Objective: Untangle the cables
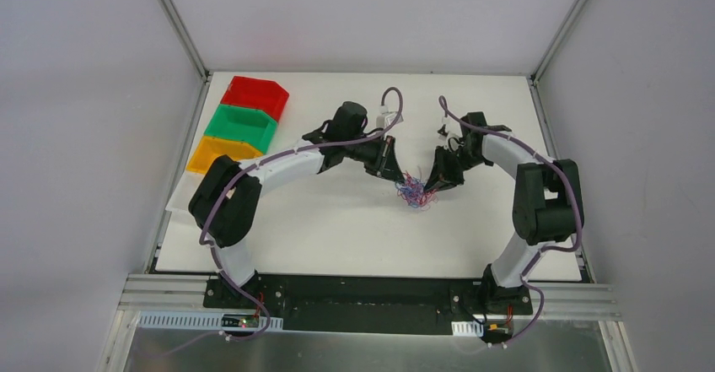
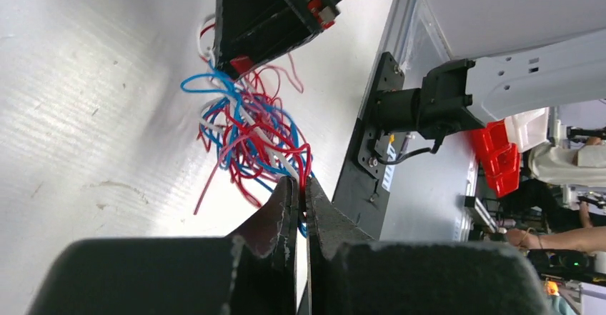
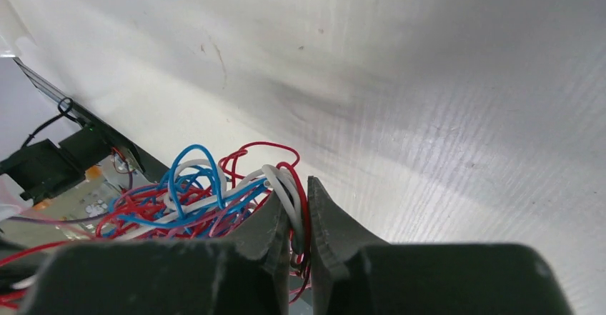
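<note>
The cables are a small tangle of hair-thin red, blue and white wires at mid table, hanging between my two grippers. My left gripper is on the tangle's left side; in the left wrist view it is shut on red and blue strands of the cables. My right gripper is on the tangle's right side; in the right wrist view it is shut on white and red strands of the cables. The right gripper's black fingers show beyond the tangle in the left wrist view.
Red, green and orange bins stand in a row at the table's back left. Grey walls enclose the white table. The black base rail runs along the near edge.
</note>
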Action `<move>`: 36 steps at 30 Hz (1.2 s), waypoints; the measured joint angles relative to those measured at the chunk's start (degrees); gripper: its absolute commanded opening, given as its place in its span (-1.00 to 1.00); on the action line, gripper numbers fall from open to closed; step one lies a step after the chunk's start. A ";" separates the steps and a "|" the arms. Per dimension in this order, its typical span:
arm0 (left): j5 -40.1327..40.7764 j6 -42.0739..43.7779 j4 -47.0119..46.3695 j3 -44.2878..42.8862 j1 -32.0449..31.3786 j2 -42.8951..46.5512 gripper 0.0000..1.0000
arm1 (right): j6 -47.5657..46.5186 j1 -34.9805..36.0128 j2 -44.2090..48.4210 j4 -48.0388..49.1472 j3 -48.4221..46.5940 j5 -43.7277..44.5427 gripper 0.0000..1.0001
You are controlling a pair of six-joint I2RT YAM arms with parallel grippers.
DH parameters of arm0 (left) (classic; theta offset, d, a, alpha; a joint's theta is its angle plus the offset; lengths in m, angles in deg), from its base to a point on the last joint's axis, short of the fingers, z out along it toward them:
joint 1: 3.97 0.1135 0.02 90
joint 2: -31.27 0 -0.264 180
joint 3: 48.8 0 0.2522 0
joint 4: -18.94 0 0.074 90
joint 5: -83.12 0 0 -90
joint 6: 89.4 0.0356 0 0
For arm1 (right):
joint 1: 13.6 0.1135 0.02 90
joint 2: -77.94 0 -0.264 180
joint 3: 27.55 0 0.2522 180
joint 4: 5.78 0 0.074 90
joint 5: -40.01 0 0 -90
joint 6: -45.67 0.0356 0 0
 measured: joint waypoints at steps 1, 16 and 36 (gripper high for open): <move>0.33 0.96 1.25 0.00 -0.02 0.85 -1.00 | -0.92 0.17 0.46 -0.33 -0.22 -0.11 -1.00; -1.25 21.84 22.97 0.52 13.22 9.70 -1.00 | -13.31 -13.18 4.55 -3.10 -1.05 11.13 -1.00; 1.22 20.37 19.06 2.40 4.57 8.76 0.77 | -4.33 -1.81 6.56 -5.53 -3.72 -22.27 -0.90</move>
